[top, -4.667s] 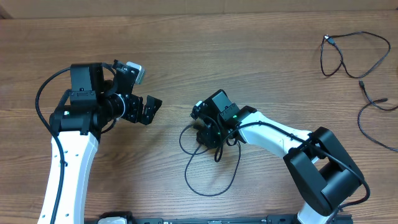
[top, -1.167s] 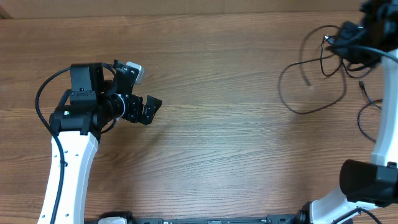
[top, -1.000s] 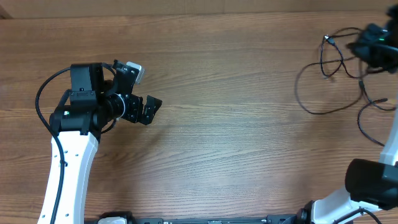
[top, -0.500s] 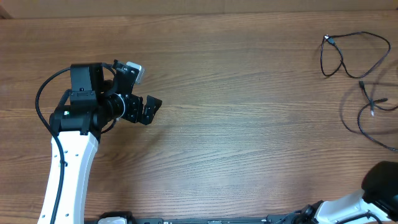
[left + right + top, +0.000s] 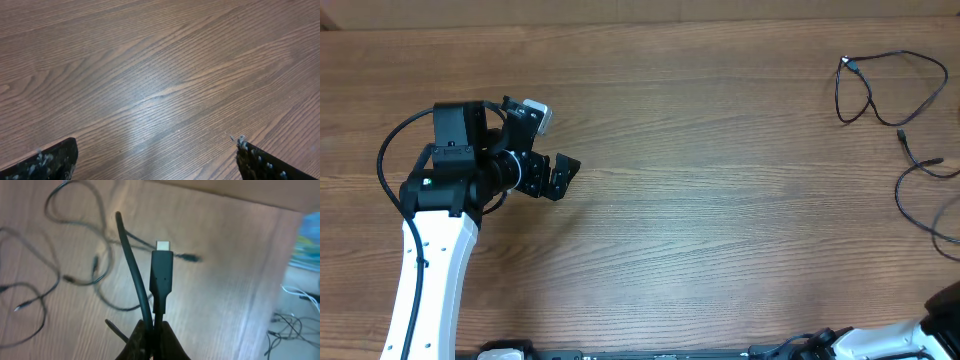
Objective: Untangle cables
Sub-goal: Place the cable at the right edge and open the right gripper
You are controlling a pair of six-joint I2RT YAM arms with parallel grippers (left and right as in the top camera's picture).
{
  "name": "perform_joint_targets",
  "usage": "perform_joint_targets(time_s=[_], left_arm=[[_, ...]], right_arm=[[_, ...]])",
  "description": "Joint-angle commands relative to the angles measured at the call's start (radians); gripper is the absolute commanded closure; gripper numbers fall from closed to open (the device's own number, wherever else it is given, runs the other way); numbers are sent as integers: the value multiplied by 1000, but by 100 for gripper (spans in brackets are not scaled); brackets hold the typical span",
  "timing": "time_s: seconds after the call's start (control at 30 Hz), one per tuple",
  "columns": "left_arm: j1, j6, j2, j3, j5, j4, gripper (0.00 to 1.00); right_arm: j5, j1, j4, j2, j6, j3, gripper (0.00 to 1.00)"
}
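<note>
1. While the right gripper [image 5: 152, 340] lies outside the overhead view, its wrist camera shows the fingers clamped together on a thin black cable [image 5: 161, 287]. The cable runs straight on from the fingertips, with its silvery USB-C plug [image 5: 162, 245] at the far end.
2. We see a second black strand [image 5: 131, 265] curving up from the same pinch. We cannot tell whether it is the same cable.
3. Two loose cables [image 5: 917, 163] lie on the table [image 5: 720, 200] at its far right edge. From the right wrist they sit below and to the left of the held plug, blurred.
4. Our left gripper [image 5: 558, 177] stands wide apart over bare wood, holding nothing, well apart from every cable.
5. We judge the right arm much the nearer. Its next move calls for laying the held cable down among those loose ones.
</note>
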Motion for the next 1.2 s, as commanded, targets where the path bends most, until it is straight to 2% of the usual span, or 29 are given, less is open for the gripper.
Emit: perform_joint_targets(time_s=[0.0,0.17,0.4,0.63,0.9,1.17], left_arm=[[2,22,-19,21,14,3,0],[2,22,-19,21,15,3,0],[2,22,-19,21,14,3,0],[2,22,-19,21,15,3,0],[2,22,-19,21,15,3,0],[2,22,-19,21,14,3,0]], right_arm=[[57,-54,13,-34,1,28,96],[57,-113,29,-32,5,27,96],[57,-119,109,-6,5,1,96],[43,-119,265,0,4,-176,96],[-88,-119,455,0,4,-399,96],[-97,-119,516,0,5,-441,96]])
